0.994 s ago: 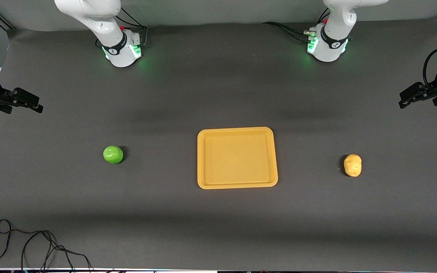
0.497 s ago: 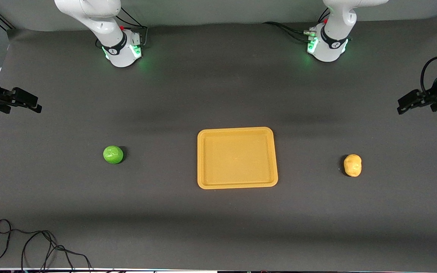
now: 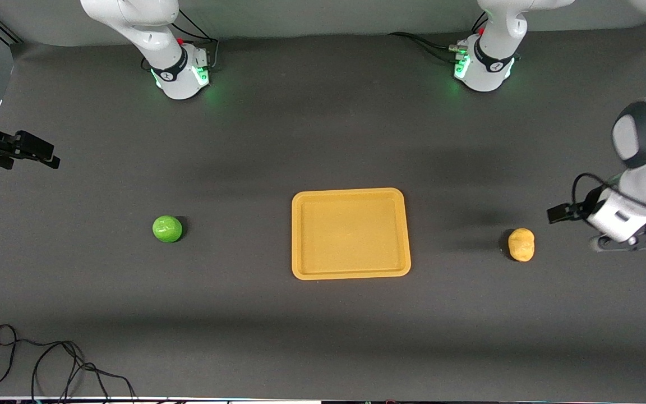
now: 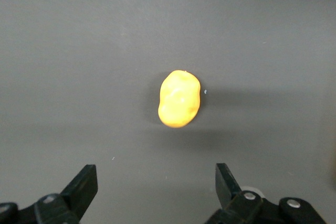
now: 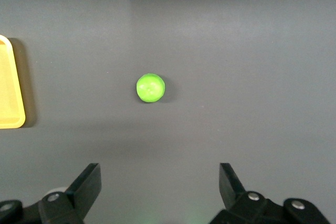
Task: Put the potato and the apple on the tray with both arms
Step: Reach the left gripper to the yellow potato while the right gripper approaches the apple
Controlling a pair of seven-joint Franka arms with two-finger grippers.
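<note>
One empty tray (image 3: pixel 351 270) sits mid-tabletop (image 3: pixel 323 336), both arms up with fingers spread: left gripper (image 4: pixel 156 195) still high up and off to the side of the single potato (image 3: pixel 521 244), right gripper (image 5: pixel 160 192) well off the lone apple (image 3: pixel 167 229), and either glossy, rounded piece could squirt out of an off-centre pinch.

A dark grey desk (image 3: pixel 323 336) carries 3 loose things and a cable, with the yellow-orange tray (image 3: pixel 351 273) lying flat at its middle. The green apple (image 3: pixel 167 229) sits on the desk well apart from the tray toward the right arm's end, and the yellow-tan potato (image 3: pixel 521 244) sits well apart from the tray toward the left arm's end, a touch nearer to the front camera than the apple. A black cable (image 3: pixel 48 365) loops on the desk much nearer to the front camera than the tray, at the right arm's end.
</note>
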